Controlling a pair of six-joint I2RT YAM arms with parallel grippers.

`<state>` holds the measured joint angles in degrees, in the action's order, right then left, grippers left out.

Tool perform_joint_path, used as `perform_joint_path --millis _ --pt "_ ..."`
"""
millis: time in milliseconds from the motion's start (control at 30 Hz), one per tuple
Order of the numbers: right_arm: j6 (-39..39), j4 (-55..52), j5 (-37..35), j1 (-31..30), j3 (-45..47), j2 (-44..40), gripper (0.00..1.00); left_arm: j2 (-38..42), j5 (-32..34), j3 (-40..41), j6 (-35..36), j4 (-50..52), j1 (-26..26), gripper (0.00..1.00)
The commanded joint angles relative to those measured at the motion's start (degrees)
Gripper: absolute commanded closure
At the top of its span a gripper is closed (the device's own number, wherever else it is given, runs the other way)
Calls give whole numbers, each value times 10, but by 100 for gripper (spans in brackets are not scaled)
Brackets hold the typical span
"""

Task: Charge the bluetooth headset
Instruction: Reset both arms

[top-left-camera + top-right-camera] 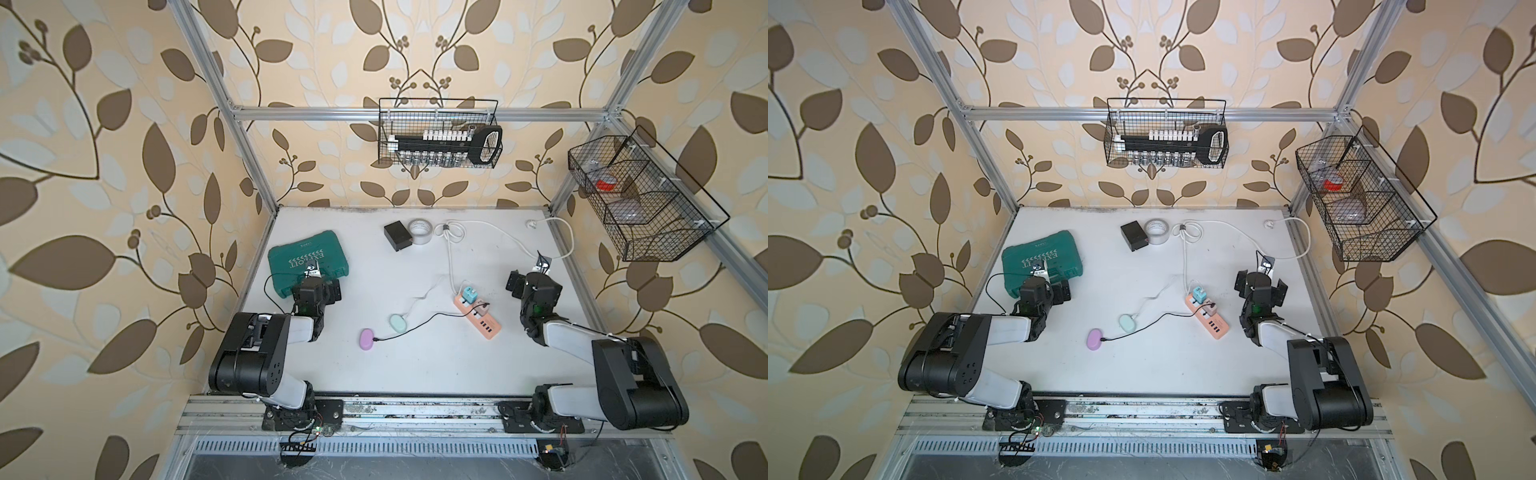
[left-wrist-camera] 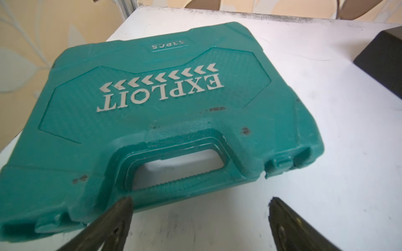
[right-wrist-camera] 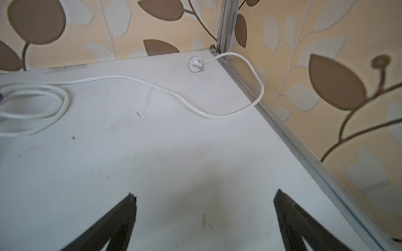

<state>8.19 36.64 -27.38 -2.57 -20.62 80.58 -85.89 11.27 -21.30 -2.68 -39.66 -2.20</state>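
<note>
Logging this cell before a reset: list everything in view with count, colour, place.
purple earbud case: 1, purple, table centre, black cable at it
mint earbud case: 1, mint, behind it, white cable at it
power strip: 1, orange, right of centre
adapters: 2, teal and beige, on the strip
white cord: 1, white, back right, plug loose
tool case: 1, green, left
black box: 1, black, back centre
tape roll: 1, whitish, beside the box
wire baskets: 2, black, back rail, right frame
socket set: 1, black-silver, back basket
left gripper: 1, black, open, at tool case handle
right gripper: 1, black, open, over bare table
</note>
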Motion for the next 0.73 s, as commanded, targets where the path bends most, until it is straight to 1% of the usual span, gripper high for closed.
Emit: perform_joint_path --millis 0,33,67,100,133,200,233,267,300,400,433,700 --pt "-39 62 99 0 -10 20 0 -1 -30 -8 14 -29 0 1" --pt "-50 117 129 1 5 49 0 -1 -28 -7 15 -34 -1 1" --pt "-58 199 131 3 20 80 0 -2 -27 -7 15 -34 -1 1" --pt "-54 169 132 3 19 68 0 0 -26 -7 14 -31 -1 1" --pt "-39 107 130 5 9 43 0 -1 -27 -6 15 -33 -1 1" --pt "-47 178 131 11 18 71 0 -2 -24 -7 15 -33 -3 1" --pt "-45 126 116 4 6 57 0 -2 -23 -8 15 -31 -3 1" --pt "-43 106 108 -3 4 48 0 -2 -23 -8 15 -31 -3 1" --pt "-51 142 106 -4 10 59 0 -2 -23 -8 15 -31 -3 1" --pt "-47 120 105 -5 6 51 0 -2 -23 -8 15 -31 -4 1" --pt "-50 131 104 -4 7 58 0 -2 -23 -8 15 -31 -4 1" --pt "-51 117 101 -9 -1 62 0 2 -24 -5 15 -33 -4 1"
